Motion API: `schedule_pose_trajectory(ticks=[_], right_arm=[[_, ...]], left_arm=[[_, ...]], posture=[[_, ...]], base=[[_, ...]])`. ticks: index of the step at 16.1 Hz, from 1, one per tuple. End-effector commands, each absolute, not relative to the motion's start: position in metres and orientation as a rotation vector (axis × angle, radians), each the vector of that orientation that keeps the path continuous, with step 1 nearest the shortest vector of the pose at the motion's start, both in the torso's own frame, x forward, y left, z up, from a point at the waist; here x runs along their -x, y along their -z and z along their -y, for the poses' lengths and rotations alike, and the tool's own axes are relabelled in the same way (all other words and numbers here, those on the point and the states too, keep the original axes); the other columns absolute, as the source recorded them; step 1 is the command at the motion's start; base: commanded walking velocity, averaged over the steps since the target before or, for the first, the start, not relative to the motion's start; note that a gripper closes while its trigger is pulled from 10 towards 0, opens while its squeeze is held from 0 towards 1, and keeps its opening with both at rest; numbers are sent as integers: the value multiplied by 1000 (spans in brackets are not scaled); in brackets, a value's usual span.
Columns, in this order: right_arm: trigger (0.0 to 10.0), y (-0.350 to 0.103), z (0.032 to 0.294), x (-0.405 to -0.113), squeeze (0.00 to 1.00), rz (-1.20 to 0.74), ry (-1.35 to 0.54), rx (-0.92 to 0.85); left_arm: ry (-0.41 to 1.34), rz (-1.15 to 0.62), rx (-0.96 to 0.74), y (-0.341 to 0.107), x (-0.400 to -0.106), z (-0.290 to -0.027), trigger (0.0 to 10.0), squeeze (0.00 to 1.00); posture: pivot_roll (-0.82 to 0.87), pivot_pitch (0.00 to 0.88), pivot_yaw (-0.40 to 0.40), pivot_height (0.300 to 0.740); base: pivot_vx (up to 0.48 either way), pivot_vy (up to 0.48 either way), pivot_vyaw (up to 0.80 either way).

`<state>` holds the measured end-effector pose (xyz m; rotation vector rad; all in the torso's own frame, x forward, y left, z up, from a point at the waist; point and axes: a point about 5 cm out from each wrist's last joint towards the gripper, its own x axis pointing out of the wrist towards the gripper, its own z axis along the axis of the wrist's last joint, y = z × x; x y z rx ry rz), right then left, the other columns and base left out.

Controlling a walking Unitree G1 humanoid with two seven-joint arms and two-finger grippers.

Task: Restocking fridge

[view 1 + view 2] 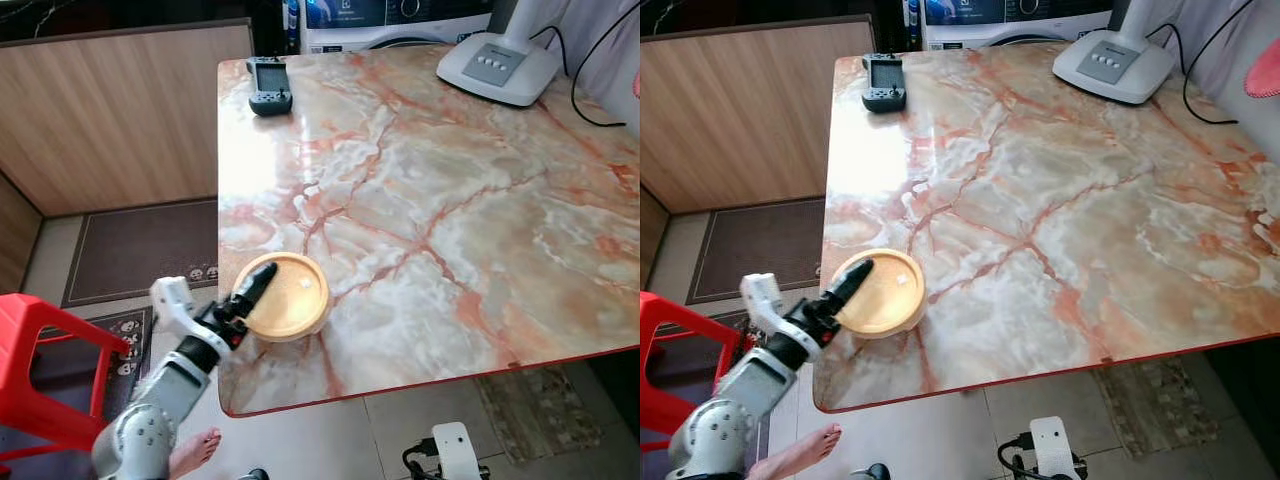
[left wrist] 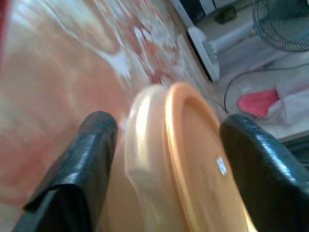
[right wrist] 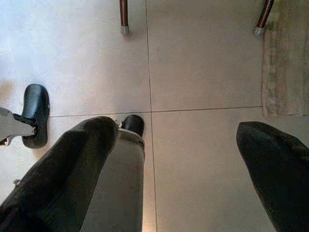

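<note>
Left pincer [image 1: 262, 277] at tub [image 1: 290, 297], table [image 1: 450, 200] edge.
Fingers spread, straddling the rim; tub's near side cut off in the wrist view. Right pincer [image 3: 174, 164] open over floor.

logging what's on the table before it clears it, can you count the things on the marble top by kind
Lidded tubs: 1, the tub with the orange lid at the near left corner, the left gripper at its rim.
Handheld devices: 1, the dark handheld gadget at the far left corner.
Appliance bases: 1, the white base with buttons at the far right.
Total: 3
</note>
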<state>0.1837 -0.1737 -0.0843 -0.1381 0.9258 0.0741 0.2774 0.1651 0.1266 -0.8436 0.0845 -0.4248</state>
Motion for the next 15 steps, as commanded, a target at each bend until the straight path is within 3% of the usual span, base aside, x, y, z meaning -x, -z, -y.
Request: schedule_pose_trajectory(ticks=[1,15], right_arm=[[10000,89,175,-174,0,-958,-76,141],[10000,89,174,-175,0,-960,-93,164]], left_arm=[[442,-89,855,-127,-276,-161,0,0],[398,-71,720,-129,-279,-165,0,0]], posture=[[149,182,-44,740],[152,179,-41,740]], base=[[0,0,0],[0,0,0]])
